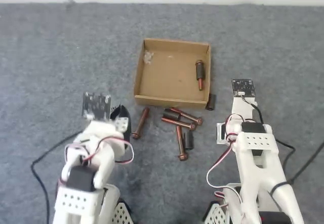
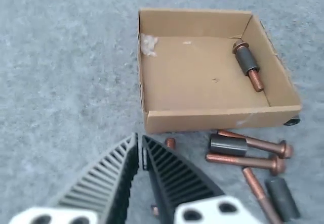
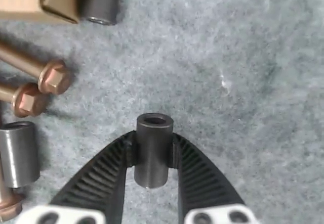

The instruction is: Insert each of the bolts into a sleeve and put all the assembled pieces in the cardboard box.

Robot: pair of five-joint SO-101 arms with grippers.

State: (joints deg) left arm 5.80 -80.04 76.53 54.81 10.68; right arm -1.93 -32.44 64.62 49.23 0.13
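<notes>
The right end effector [image 3: 153, 136] grips a dark sleeve [image 3: 154, 155]. The left end effector [image 2: 139, 139] is closed and empty above a loose bolt [image 2: 170, 143]. One assembled piece [image 1: 199, 74] lies inside the cardboard box [image 1: 138, 80] mid-table.

Bright diffuse overhead light; soft short shadows under bolts [image 1: 142, 121].

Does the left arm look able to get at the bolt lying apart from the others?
Probably yes. That bolt lies bare on the carpet just beside the left arm, nothing on it, though its jaws look shut and must open.
</notes>
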